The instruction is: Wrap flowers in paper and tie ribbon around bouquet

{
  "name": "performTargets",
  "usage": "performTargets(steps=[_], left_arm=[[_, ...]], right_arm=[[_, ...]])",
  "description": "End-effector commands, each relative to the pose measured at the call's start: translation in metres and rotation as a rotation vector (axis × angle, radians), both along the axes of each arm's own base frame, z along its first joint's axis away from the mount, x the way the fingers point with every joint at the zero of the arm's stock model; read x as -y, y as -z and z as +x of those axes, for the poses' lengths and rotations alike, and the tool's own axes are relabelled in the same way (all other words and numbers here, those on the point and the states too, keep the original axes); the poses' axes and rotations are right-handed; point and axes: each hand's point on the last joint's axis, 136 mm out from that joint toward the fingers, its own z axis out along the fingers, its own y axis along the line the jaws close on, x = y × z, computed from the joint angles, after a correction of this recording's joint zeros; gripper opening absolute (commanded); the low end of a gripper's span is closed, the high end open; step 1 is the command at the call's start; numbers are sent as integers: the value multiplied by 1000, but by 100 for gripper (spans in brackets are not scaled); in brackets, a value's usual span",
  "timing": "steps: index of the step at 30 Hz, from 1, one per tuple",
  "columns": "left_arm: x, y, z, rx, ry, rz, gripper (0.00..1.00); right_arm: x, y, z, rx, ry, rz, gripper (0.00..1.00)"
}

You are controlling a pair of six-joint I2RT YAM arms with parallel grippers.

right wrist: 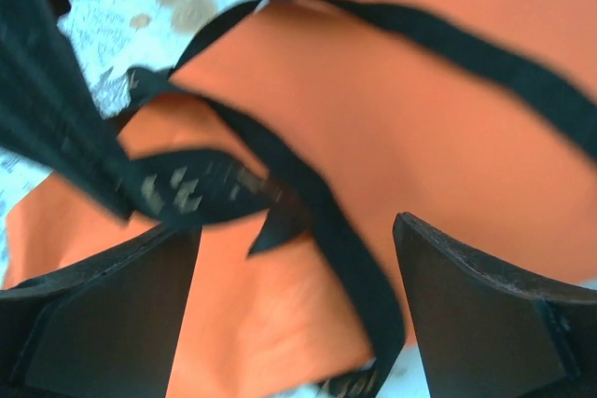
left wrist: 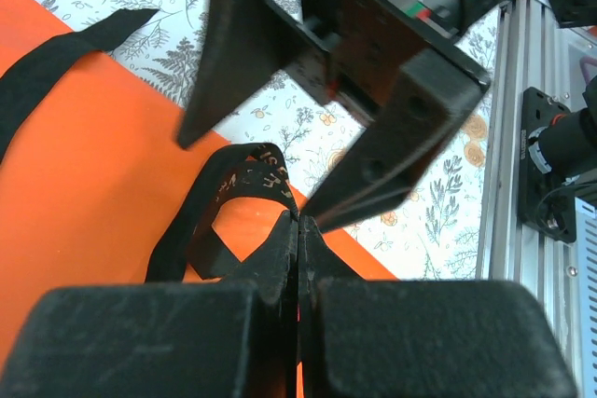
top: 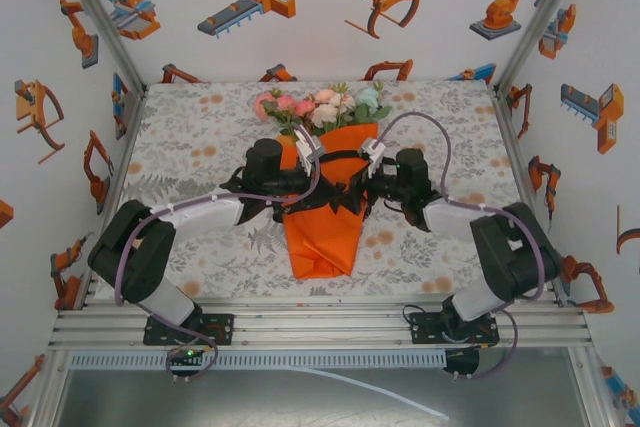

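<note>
The bouquet lies mid-table with its flowers (top: 320, 107) pointing away from me and the orange paper (top: 320, 237) wrapped as a cone round the stems. The black ribbon (left wrist: 233, 188) forms a small loop on the cone, and a stretch of it runs across the cone beyond the grippers to its right edge. My left gripper (left wrist: 297, 219) is shut, with the ribbon pinched at its tips. The right gripper (right wrist: 298, 249) hangs open just above the cone, and the ribbon (right wrist: 326, 221) runs loose between its fingers (right wrist: 485, 314). Both grippers meet over the cone's middle: the left gripper (top: 312, 183) and the right gripper (top: 366, 181).
A floral tablecloth (top: 200, 147) covers the table. White walls printed with orange robots close in the left, back and right. An aluminium rail (top: 320, 322) runs along the near edge and carries both arm bases. Grey cables loop above each wrist.
</note>
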Motion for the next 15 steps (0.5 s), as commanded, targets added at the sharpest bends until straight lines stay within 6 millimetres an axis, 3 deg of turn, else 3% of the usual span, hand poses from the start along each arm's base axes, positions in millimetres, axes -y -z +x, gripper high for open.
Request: performTargets(steps=[1,3,6,7,12,15], left_arm=[[2,-20,0,22,15,-37,3],[0,-20,2,26,-5,-30,4],[-8,-24,14,44,-87,-14,12],[-11,-25,20,45,-127,-6,17],[-39,-37,57,44,-362,10,54],[-64,-40,76,61,-515,49,60]], right_arm=[[-20,-45,17,230,-78,103,70],[-28,-51,14,215,-128,164,56],[-27,-55,9,215,-130,207,11],[-24,-58,7,214,-126,212,0],[-11,-66,-3,253,-79,197,0],[2,-78,-1,286,-6,177,0]])
